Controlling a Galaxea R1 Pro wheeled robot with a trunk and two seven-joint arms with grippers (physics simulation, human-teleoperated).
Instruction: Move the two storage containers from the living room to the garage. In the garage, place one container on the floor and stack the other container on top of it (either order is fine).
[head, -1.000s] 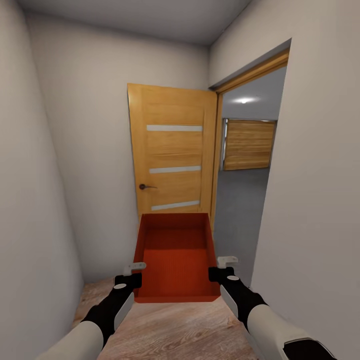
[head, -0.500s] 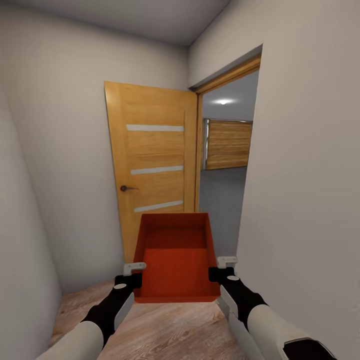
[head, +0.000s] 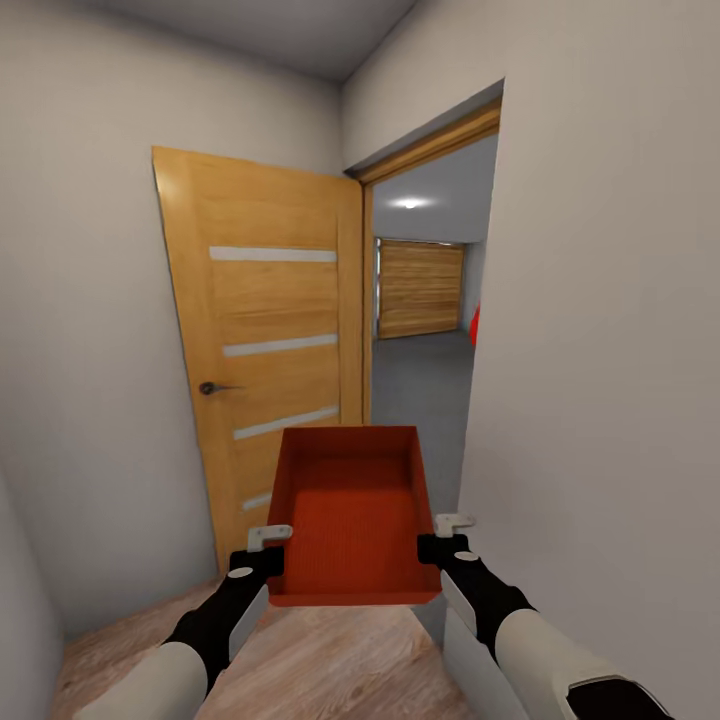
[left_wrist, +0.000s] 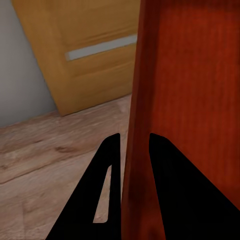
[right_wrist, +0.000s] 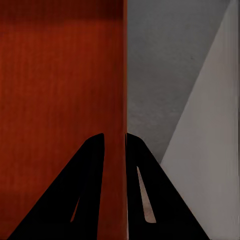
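Note:
One orange-red open-top storage container (head: 352, 510) hangs in front of me, held level over the light wood-plank floor (head: 330, 670). My left gripper (head: 266, 545) is shut on its left wall (left_wrist: 137, 125), one finger on each side. My right gripper (head: 440, 537) is shut on its right wall (right_wrist: 119, 150) the same way. The box is empty inside. Through the open doorway I see the garage with its dark grey floor (head: 420, 385), a wooden plank door (head: 420, 288) and a sliver of the red car (head: 474, 325). The second container is out of view.
An open wooden door (head: 265, 340) with pale strips and a dark handle (head: 210, 388) stands at the left of the doorway. White walls close in on both sides; the right wall (head: 600, 350) ends at the door frame (head: 366, 300), near the container's right side.
The whole view has swung rightward: door and doorway slid left in the picture, and the red car's edge has come into sight. The container and both grippers keep their hold unchanged.

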